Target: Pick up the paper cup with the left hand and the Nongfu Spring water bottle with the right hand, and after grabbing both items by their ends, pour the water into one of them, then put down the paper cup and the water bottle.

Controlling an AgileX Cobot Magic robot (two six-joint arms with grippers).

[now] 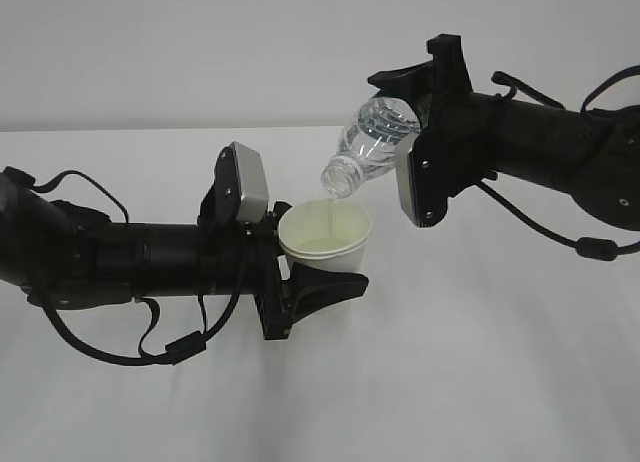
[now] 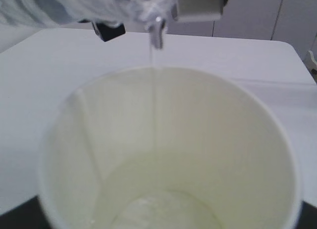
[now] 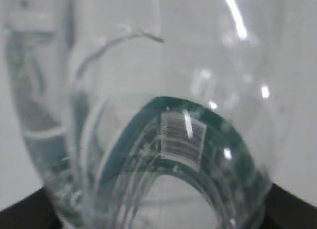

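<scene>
Exterior view shows the right hand (image 1: 425,132) gripping the tipped Nongfu Spring water bottle (image 1: 372,142), pouring water (image 1: 330,214) into the paper cup (image 1: 325,237) gripped by the left hand (image 1: 300,282); next, tip back gently.

The left hand (image 1: 318,282) reaches in level from the left, its black fingers clamped round the paper cup (image 1: 325,237) (held upright, clear of the table); the right hand (image 1: 425,132) comes from the right, wrist raised, gripping the tilted Nongfu Spring water bottle (image 1: 372,142).

bottle (image 1: 372,140) tilted above cup (image 1: 325,238), upper right, water (image 2: 163,211) inside cup
</scene>
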